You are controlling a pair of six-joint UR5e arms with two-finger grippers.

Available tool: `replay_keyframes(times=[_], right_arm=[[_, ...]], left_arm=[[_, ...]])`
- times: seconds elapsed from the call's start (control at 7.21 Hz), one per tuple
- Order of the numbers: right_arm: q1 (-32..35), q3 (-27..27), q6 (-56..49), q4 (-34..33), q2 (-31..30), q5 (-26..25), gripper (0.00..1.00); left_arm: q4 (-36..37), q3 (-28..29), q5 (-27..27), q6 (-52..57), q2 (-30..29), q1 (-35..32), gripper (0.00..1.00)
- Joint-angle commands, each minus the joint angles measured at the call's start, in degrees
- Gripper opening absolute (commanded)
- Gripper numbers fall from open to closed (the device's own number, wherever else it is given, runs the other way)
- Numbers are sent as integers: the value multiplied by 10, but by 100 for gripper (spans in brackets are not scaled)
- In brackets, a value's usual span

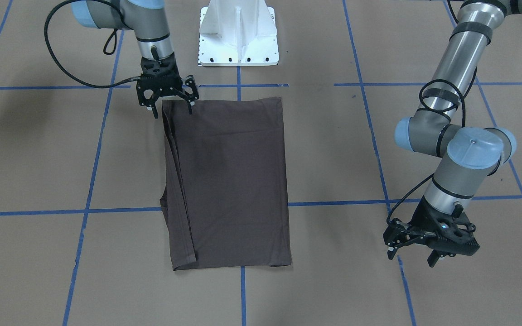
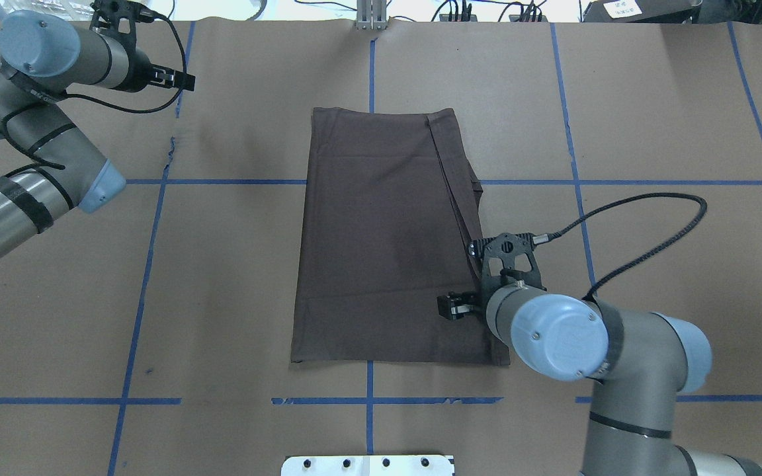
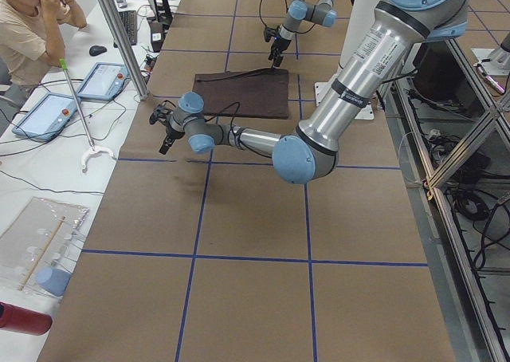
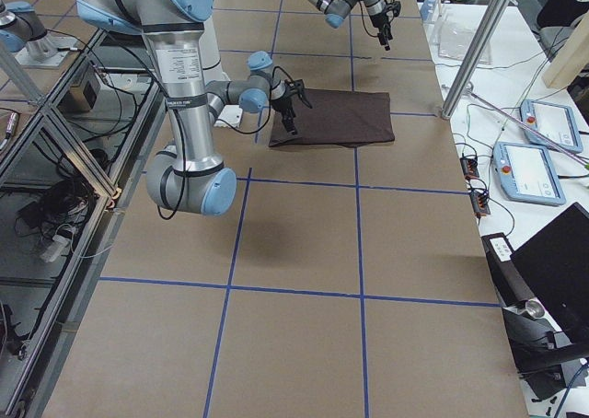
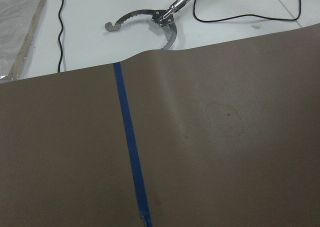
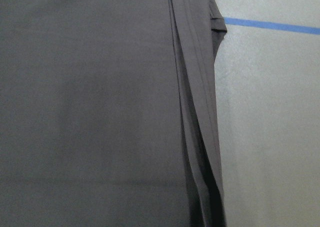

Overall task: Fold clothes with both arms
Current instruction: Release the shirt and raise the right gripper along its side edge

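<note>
Item: T-shirt point(image 1: 229, 181), dark brown-grey, one piece.
Location: flat on the table point(image 1: 39, 158), directly out from the pedestal base point(image 1: 238, 40) across a narrow strip of bare paper, its long sides running away from the base.
Condition: a smooth, narrow rectangle. Layered pleats run down the edge on the base's right-arm side, where a small sleeve tip point(image 2: 477, 188) pokes out.
Done (judged): the lengthwise folds, with both sides brought in.
Left (judged): the crosswise folds to shorten the rectangle, and perhaps tucking in the sleeve tip.
Right gripper point(image 1: 172, 110): at the shirt corner nearest the base, on the right-arm side. The fingers are spread wide and pointing down, with nothing clamped between them (whether the tips touch the cloth cannot be told).
Left gripper point(image 1: 410, 258): far out from the base on the left-arm side, level with the shirt's far end. The fingers are parted and it is empty.
Shirt against grippers: the base-side corner lies between or just under the right fingers. The far corners are well apart from the left gripper, which has bare table under it.
Step in hand (judged): the right arm is ready to pinch its corner, while the left arm must first close in on the shirt.
</note>
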Motion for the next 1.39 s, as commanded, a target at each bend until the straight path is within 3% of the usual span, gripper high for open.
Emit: replay_keyframes(times=[0.0,0.55,1.25], right_arm=[[37,-51,-80,-70,60,35,100],[40,-92,-90,-71,55,66,100],[80,-96,-152,-73,11,77,100]], left_arm=[[0,0,-1,0,0,0,100],[1,1,-1,0,0,0,100],[0,0,-1,0,1,0,100]])
